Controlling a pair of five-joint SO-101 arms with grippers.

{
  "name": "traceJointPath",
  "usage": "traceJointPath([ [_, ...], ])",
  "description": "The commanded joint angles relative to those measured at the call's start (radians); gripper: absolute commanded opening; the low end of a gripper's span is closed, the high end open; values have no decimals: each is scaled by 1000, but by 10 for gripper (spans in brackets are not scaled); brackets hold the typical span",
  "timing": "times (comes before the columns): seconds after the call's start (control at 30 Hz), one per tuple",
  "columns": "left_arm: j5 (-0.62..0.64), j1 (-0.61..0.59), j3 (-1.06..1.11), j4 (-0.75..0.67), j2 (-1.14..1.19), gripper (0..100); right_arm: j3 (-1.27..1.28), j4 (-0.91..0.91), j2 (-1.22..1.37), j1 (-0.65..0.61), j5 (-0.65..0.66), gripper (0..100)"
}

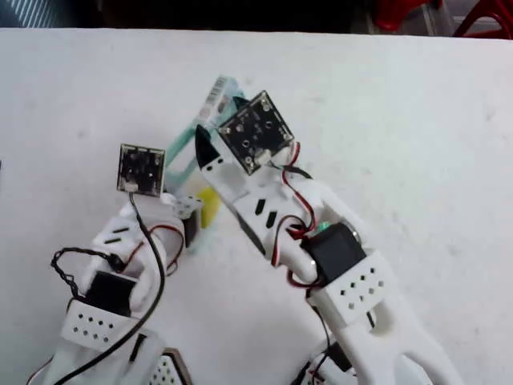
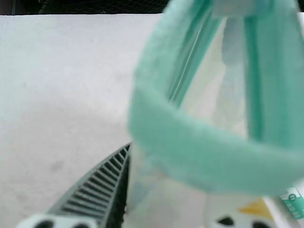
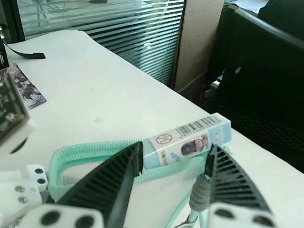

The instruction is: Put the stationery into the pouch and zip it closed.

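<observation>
Closest to the left wrist camera is the mint-green pouch (image 2: 199, 156), its soft rim curving across the lens with pale lining and a printed yellow mark beneath it. Part of the left gripper (image 1: 192, 220) sits against the fabric there, but the pouch hides too much of it to tell whether it is spread or pinching the cloth.

From the high view, the pouch lies on the white table (image 1: 401, 120) just left of the frame's centre, mostly covered by the two arms. The left arm comes in from the lower left of the frame and the right arm from the lower right, and both heads meet over the pouch.

A small stationery box (image 3: 190, 140), pale blue with a barcode at one end, rests across the pouch's green edge. In the high view it pokes out above the right arm's camera board, in the upper middle of the frame. The right gripper (image 3: 175, 151) is spread wide, with one black ribbed jaw at each end of the box. Whether either tip touches the box cannot be made out. A grey ribbed piece shows between the jaws, close to the right wrist camera.

Farther off in that view, a picture card (image 3: 26, 92) lies on the table, and window blinds (image 3: 118, 33) and a dark chair (image 3: 266, 71) stand beyond the table edge.
</observation>
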Motion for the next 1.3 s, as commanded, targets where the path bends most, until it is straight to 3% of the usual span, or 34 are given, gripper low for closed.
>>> traceJointPath([
  [0.0,14,-5,-28,-5,2,248,-29,-28,28,7,0,201],
  [0.27,14,-5,-28,-5,2,248,-184,-10,-28,77,-8,185],
  [0.37,14,-2,-28,-5,2,248,-256,-10,-18,130,-8,11],
  [0.47,12,1,-28,-5,2,248,-308,-2,44,159,-8,51],
  [0.7,12,1,-28,-5,2,248,-476,-41,344,248,-8,15],
  [0.97,12,1,-28,-5,2,248,-833,197,631,259,-9,17],
  [1.27,12,-2,-29,-5,2,248,-980,466,700,206,-9,17],
])
